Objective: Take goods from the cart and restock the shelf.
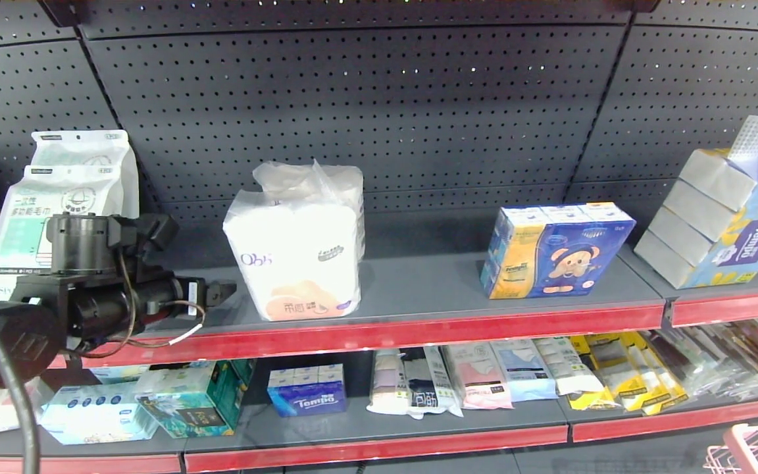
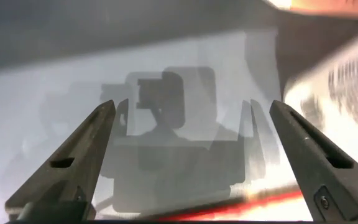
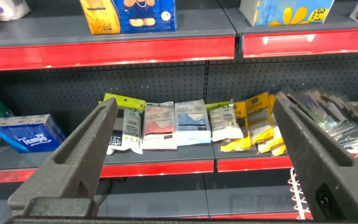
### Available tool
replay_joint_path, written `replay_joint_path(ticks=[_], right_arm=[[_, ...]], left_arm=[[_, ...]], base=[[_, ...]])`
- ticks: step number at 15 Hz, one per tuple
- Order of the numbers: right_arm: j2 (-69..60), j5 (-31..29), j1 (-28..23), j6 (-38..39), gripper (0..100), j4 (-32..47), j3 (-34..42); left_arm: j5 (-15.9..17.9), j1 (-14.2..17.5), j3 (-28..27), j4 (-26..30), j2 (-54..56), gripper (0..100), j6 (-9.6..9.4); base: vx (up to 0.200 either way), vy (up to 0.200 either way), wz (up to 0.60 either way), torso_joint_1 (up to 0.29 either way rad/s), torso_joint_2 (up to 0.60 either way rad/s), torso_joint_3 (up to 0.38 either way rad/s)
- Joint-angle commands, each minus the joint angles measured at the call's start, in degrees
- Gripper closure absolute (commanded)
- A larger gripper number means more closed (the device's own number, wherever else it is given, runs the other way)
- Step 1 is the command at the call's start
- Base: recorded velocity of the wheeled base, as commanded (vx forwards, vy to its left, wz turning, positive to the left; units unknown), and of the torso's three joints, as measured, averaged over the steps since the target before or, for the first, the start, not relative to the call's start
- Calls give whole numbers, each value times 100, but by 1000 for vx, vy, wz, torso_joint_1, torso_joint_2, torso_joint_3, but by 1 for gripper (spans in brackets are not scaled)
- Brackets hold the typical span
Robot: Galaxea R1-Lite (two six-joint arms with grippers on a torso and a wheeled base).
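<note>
My left gripper (image 1: 220, 290) hovers low over the grey upper shelf (image 1: 418, 286), just left of a white pack of toilet rolls (image 1: 297, 253) that stands there. In the left wrist view this gripper (image 2: 192, 109) is open with nothing between its fingers, and the white pack (image 2: 334, 81) lies off to one side. My right gripper (image 3: 194, 102) is open and empty, facing the lower shelf (image 3: 160, 169) with its row of small packets (image 3: 173, 124). A corner of the pink cart basket (image 1: 757, 449) shows at the bottom right.
A blue and yellow tissue pack (image 1: 553, 251) stands right of the middle, with a large tissue bundle (image 1: 728, 210) at the far right. White pouches (image 1: 56, 197) stand at the left behind my arm. Boxes and packets line the lower shelf (image 1: 379, 421). Bare shelf lies between the white and blue packs.
</note>
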State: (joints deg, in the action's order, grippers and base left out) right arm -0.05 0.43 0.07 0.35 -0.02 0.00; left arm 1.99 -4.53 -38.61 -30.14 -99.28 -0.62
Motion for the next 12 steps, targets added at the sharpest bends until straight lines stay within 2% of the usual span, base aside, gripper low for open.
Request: replay_joint_path(ticks=[1,2,3,5,6,7,9,12], right_arm=[[5,1,1,0,0,-6,0],[5,1,1,0,0,2,0],[5,1,1,0,0,-6,0],[5,1,1,0,0,-6,0],[5,1,1,0,0,2,0],[5,1,1,0,0,-6,0],[5,1,1,0,0,-6,0],[5,1,1,0,0,2,0]], left_arm=[[65,357,662,579,1157,0,-210],[135,533,934,860,1710,0,-298],[364,911,1444,1344,2914,0,-386],[584,1165,1927,1713,4321,0,-430],[847,1183,2226,2170,5762,0,-439],[900,1183,2252,2363,6201,0,-439],[891,1174,2270,3101,7660,0,-412],[847,1174,2498,3752,8970,0,-333]], base=[[0,0,0,0,0,0],[0,0,0,0,0,0],[0,0,0,0,0,0],[0,0,0,0,0,0],[0,0,0,0,0,0],[0,0,0,0,0,0],[0,0,0,0,0,0],[0,0,0,0,0,0]])
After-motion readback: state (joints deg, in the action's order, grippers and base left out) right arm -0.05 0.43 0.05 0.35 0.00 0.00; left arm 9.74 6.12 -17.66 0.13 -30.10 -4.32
